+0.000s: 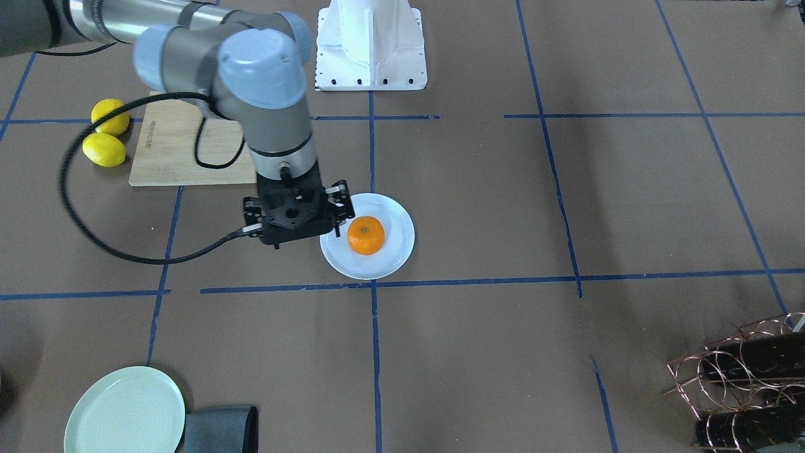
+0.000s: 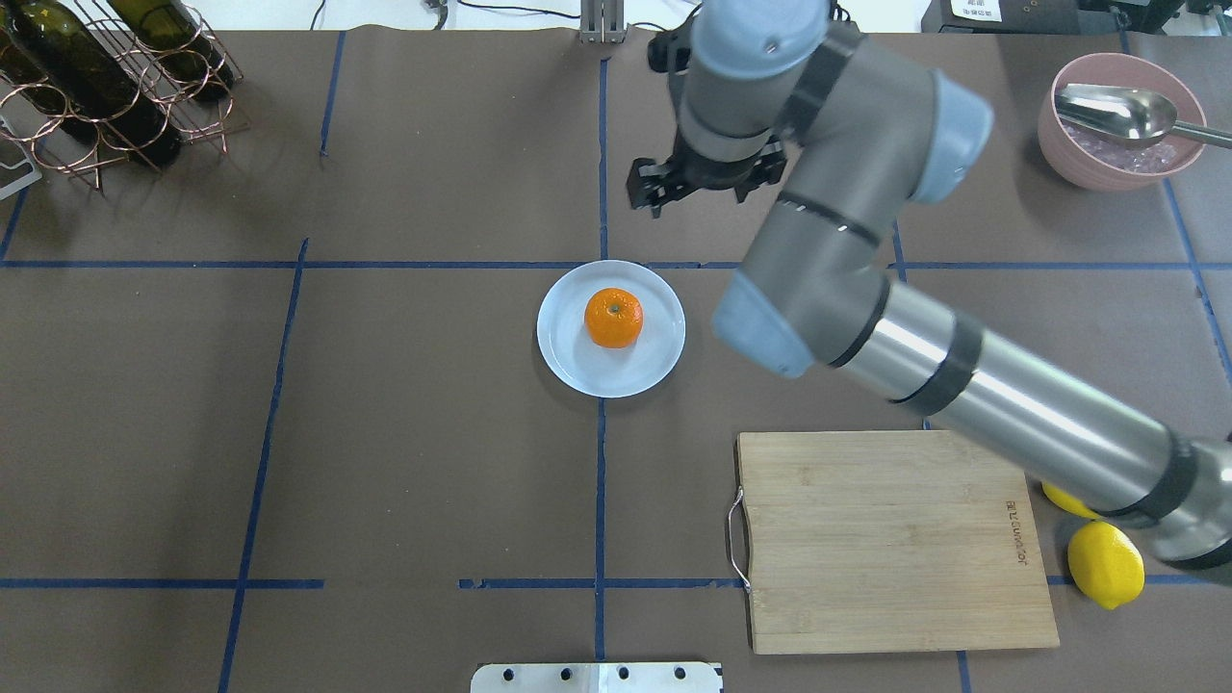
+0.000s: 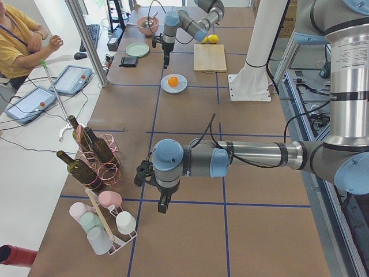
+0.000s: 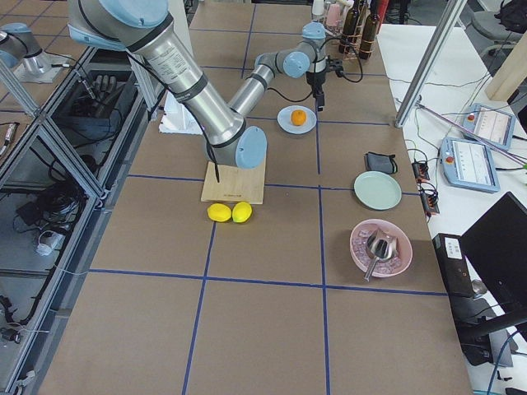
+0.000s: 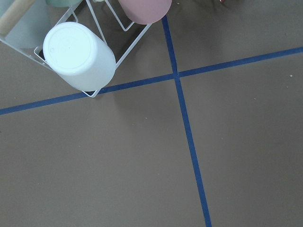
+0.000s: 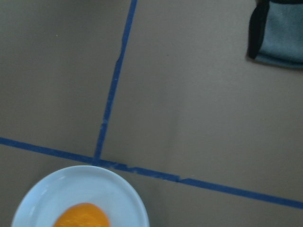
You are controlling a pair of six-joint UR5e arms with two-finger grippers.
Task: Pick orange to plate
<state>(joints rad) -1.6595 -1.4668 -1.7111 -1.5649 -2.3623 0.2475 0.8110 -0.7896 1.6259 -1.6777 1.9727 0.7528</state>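
The orange (image 1: pixel 365 235) lies on the round white plate (image 1: pixel 396 217), a little off its centre, with its stem dot up; both also show from overhead as orange (image 2: pixel 613 317) and plate (image 2: pixel 568 356). My right gripper (image 1: pixel 295 217) hangs raised beside the plate, apart from the fruit, open and holding nothing. The right wrist view catches the plate's rim (image 6: pixel 118 189) and the top of the orange (image 6: pixel 81 215) at its lower edge. My left gripper (image 3: pixel 163 205) hangs far off near the cup rack; whether it is open or shut I cannot tell.
Two lemons (image 1: pixel 104 149) lie beside a wooden cutting board (image 2: pixel 885 539). A pale green plate (image 1: pixel 124 412) and a grey cloth (image 1: pixel 220 428) sit at one table corner. A wine-bottle rack (image 2: pixel 106 87), a pink bowl with a spoon (image 2: pixel 1121 120) and a cup rack (image 5: pixel 78 54) stand around.
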